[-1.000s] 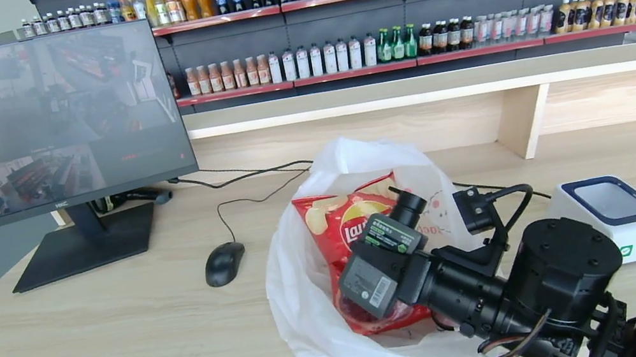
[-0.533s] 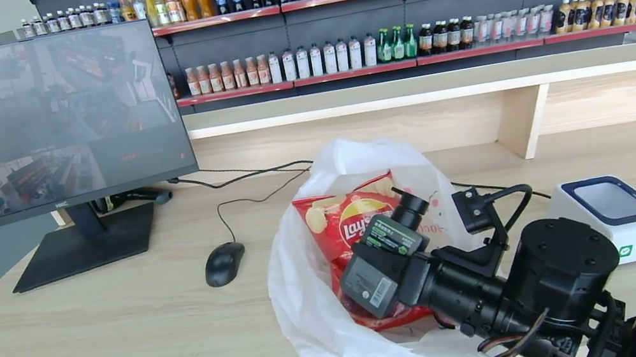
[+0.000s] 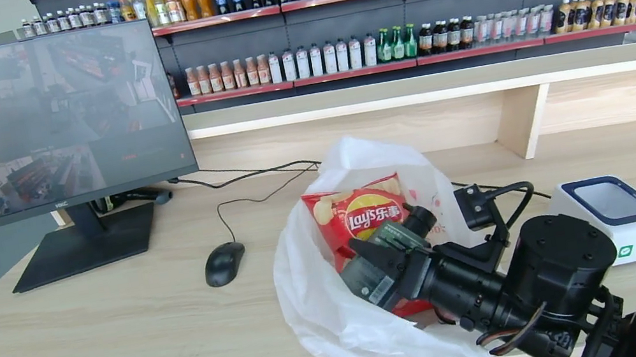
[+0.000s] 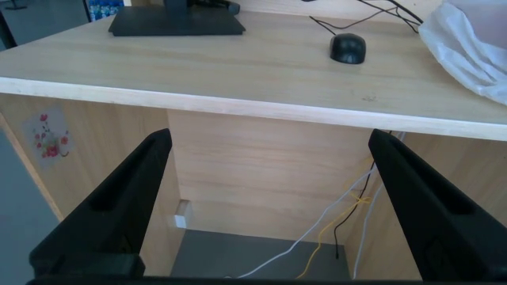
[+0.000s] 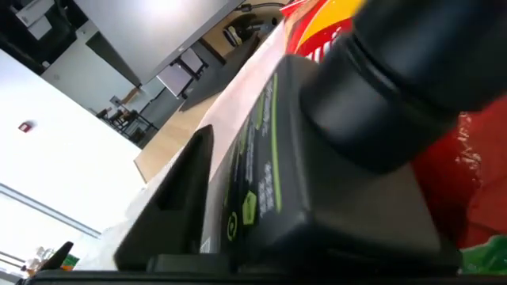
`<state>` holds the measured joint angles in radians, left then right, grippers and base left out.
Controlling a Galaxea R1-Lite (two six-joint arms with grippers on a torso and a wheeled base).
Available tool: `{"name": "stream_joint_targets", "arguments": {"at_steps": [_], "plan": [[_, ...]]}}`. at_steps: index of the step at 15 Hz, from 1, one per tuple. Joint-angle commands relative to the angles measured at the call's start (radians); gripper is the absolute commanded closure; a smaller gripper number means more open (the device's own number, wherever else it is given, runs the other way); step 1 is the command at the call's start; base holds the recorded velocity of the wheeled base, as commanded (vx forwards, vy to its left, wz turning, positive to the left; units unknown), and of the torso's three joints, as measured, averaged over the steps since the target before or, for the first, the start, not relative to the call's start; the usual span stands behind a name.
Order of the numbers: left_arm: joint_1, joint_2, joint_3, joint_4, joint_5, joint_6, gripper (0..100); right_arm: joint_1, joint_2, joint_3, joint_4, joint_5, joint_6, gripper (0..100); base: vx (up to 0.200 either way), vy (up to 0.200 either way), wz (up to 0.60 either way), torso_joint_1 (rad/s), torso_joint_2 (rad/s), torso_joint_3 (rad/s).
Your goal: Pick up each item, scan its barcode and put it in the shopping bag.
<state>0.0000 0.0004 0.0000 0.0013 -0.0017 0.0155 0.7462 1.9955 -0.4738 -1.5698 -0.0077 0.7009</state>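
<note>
Within shopping bag [image 3: 329,322], right gripper [image 3: 388,256] with bottle [image 3: 399,233]

The chip bag [image 3: 357,217] is red, with a yellow disc crossed by a red band and pale chips printed along its top. The shopping bag [image 3: 329,325] is milky white with faint red print. The desk [image 3: 123,327] is pale wood grain, the mouse [image 3: 224,263] black. The barcode scanner [image 3: 611,213] is white, its grey window framed in dark blue.

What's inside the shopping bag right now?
A red chip bag stands inside the shopping bag; the right gripper is letting go of a dark bottle in front of it. The bag's bottom is covered.
</note>
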Motion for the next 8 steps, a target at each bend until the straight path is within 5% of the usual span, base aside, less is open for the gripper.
{"name": "stream_joint_targets", "arguments": {"at_steps": [1, 8], "plan": [[0.0, 0.0, 0.0, 0.0, 0.0, 0.0, 0, -0.001, -0.001, 0.001, -0.001, 0.0, 0.0, 0, 0.0, 0.0, 0.0, 0.0, 0.0, 0.0], [0.0, 0.0, 0.0, 0.0, 0.0, 0.0, 0, -0.008, -0.007, -0.003, -0.001, -0.005, -0.012, 0, 0.0, 0.0, 0.0, 0.0, 0.0, 0.0]]}}
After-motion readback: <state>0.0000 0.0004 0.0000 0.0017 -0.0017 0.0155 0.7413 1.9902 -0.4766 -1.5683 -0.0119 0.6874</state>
